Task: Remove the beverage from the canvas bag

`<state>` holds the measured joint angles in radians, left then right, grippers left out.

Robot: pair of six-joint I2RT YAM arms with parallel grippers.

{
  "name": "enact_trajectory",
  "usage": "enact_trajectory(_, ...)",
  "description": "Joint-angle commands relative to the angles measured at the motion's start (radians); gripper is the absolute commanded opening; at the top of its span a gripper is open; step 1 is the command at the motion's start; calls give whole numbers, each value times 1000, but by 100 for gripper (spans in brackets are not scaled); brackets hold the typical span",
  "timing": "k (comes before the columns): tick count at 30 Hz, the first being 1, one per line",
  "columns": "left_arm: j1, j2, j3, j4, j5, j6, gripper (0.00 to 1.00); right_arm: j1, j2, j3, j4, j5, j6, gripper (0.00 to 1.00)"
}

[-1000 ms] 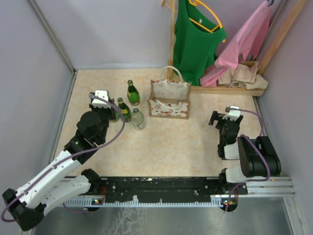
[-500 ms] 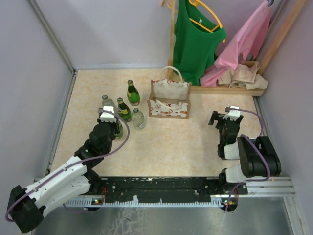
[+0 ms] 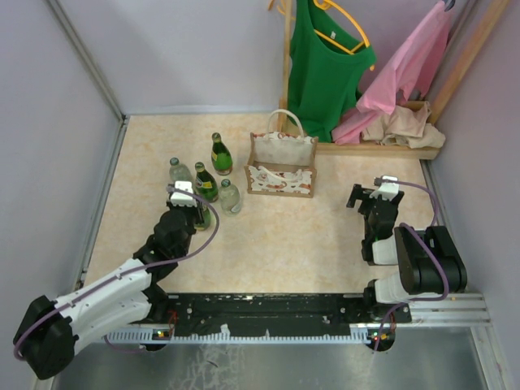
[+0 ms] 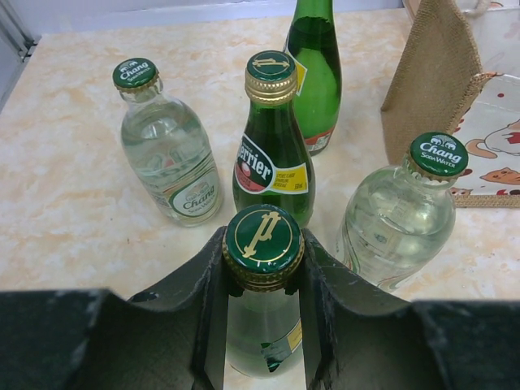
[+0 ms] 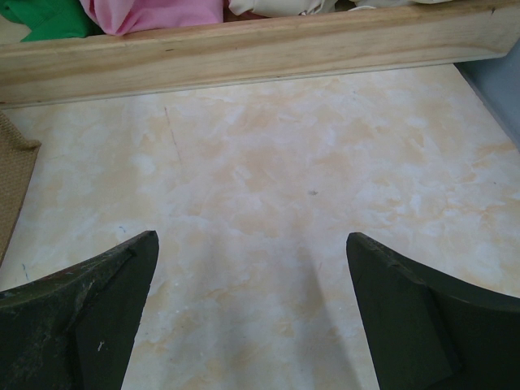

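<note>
My left gripper [image 4: 262,248] is shut on the neck of a green Perrier bottle [image 4: 263,325], just under its green and gold cap, and holds it upright. From above, this left gripper [image 3: 197,213] and held bottle [image 3: 202,216] are near the bottle cluster, left of the canvas bag [image 3: 281,165]. The bag stands upright with white loop handles and a red print; its brown side [image 4: 431,81] shows at the upper right of the left wrist view. My right gripper [image 5: 250,237] is open over bare floor, also seen from above [image 3: 375,193] right of the bag.
Other bottles stand ahead of the left gripper: a clear Chang [image 4: 166,154], a green Perrier [image 4: 272,154], a tall green one [image 4: 315,65] and a second clear Chang [image 4: 398,215]. A wooden rack base [image 5: 260,49] holds green and pink clothes [image 3: 325,65] at the back right.
The left arm has drawn back toward the near edge with the green bottle in its grip, uncovering the clear bottle at the far left. The right arm has not moved.
</note>
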<state>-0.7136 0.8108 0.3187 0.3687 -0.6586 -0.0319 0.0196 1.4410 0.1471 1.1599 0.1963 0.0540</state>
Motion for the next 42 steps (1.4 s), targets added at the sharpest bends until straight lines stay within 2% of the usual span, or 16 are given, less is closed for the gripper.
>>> enact_trajectory(1, -3, 7, 11, 194, 19, -45, 0, 9, 2, 35, 53, 6, -11, 99)
enact_trajectory(4, -3, 25, 13, 194, 22, -60, 0, 9, 2, 35, 53, 5, -12, 99)
enact_trajectory(8, -3, 39, 17, 182, -2, -79, 6, 9, 2, 35, 54, 5, -11, 99)
enact_trajectory(11, -3, 39, 17, 162, -30, -94, 16, 10, 2, 35, 53, 5, -12, 99)
enact_trajectory(14, -3, 33, 25, 124, -60, -109, 35, 8, 2, 35, 53, 5, -12, 99)
enact_trajectory(17, -3, 24, 34, 73, -87, -124, 63, 10, 2, 35, 52, 5, -11, 99)
enact_trajectory(19, -3, 17, 41, 51, -100, -131, 75, 9, 2, 35, 53, 6, -12, 99)
enact_trajectory(22, -3, 3, 51, 38, -111, -129, 98, 9, 2, 35, 54, 6, -11, 99)
enact_trajectory(30, -3, -39, 102, 65, -173, -62, 100, 9, 2, 35, 53, 5, -11, 99)
enact_trajectory(36, 6, 22, 215, 46, -261, 27, 100, 9, 2, 35, 53, 6, -11, 99)
enact_trajectory(39, 63, 77, 296, -3, -273, 31, 100, 9, 2, 35, 54, 7, -11, 99)
enact_trajectory(42, 216, 107, 371, -122, -148, -75, 100, 9, 2, 35, 54, 5, -11, 99)
